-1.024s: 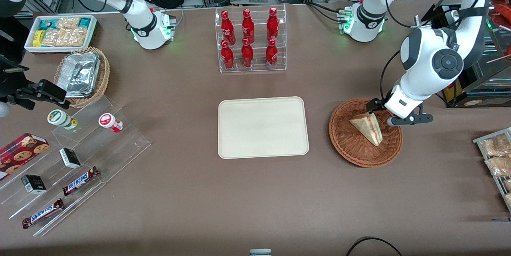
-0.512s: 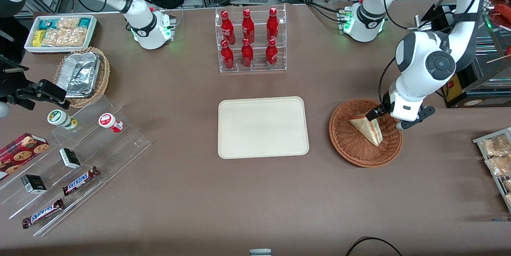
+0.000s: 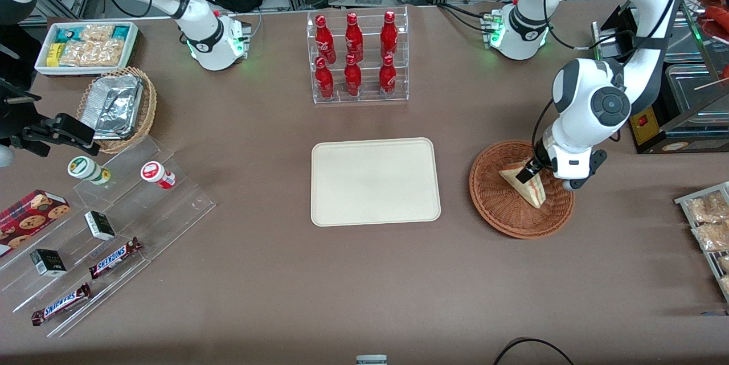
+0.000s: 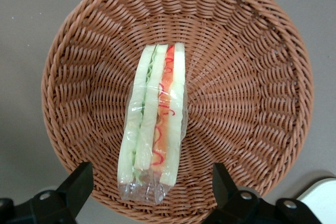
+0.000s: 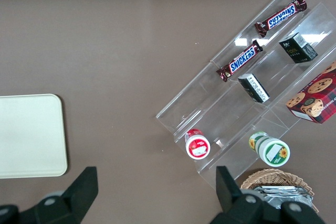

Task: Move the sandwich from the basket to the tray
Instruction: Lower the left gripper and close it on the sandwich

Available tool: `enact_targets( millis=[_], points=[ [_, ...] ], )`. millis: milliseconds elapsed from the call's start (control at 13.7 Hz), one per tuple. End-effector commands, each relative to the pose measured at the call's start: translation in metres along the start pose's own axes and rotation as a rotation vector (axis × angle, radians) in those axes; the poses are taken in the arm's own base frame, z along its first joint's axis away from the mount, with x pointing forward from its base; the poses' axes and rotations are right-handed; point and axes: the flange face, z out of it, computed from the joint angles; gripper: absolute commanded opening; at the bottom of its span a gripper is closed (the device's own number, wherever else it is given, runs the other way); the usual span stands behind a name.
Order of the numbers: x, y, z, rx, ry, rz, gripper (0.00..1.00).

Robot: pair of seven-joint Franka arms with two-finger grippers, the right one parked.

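Note:
The sandwich point(image 3: 531, 188), a plastic-wrapped white wedge with red and green filling stripes, lies in the round reddish-brown basket point(image 3: 501, 211). My gripper point(image 3: 547, 178) hangs above the sandwich's wide end. It is open, and the black fingers point(image 4: 79, 181) are still above the wrapped end without touching it. The wrist view looks straight down on the sandwich point(image 4: 155, 124), which lies across the middle of the basket point(image 4: 247, 103). The cream tray point(image 3: 376, 181) sits beside the basket toward the parked arm's end, with nothing on it.
A clear rack of red bottles point(image 3: 356, 57) stands farther from the front camera than the tray. Toward the parked arm's end are a tan basket of foil containers point(image 3: 117, 109), a white snack bin point(image 3: 85, 46) and acrylic steps with snacks point(image 3: 102, 228). Snack packets point(image 3: 709, 222) lie at the working arm's end.
My gripper has come down lower over the basket and now sits over the sandwich's wide end, with the wrist turned. The sandwich has not moved.

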Motion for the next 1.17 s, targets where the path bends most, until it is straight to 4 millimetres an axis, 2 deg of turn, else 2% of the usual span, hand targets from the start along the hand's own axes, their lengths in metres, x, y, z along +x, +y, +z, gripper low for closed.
enact_targets(
  millis=[0, 439, 512, 585, 732, 805, 878, 1098],
  points=[
    [-0.002, 0.002, 0.011, -0.007, 0.0, -0.025, 1.0],
    [0.0, 0.001, 0.035, 0.006, -0.021, -0.031, 0.99],
    [0.001, 0.001, 0.039, 0.007, -0.024, -0.032, 0.89],
    [0.001, 0.0, 0.04, 0.008, -0.025, -0.033, 0.7],
    [0.001, 0.0, 0.04, 0.008, -0.025, -0.028, 0.22],
    [0.001, 0.0, 0.039, 0.008, -0.024, -0.019, 0.13],
    [0.001, 0.0, 0.037, 0.009, -0.024, -0.016, 0.1],
    [0.0, 0.001, 0.015, 0.025, -0.023, -0.011, 0.1]
  ],
)
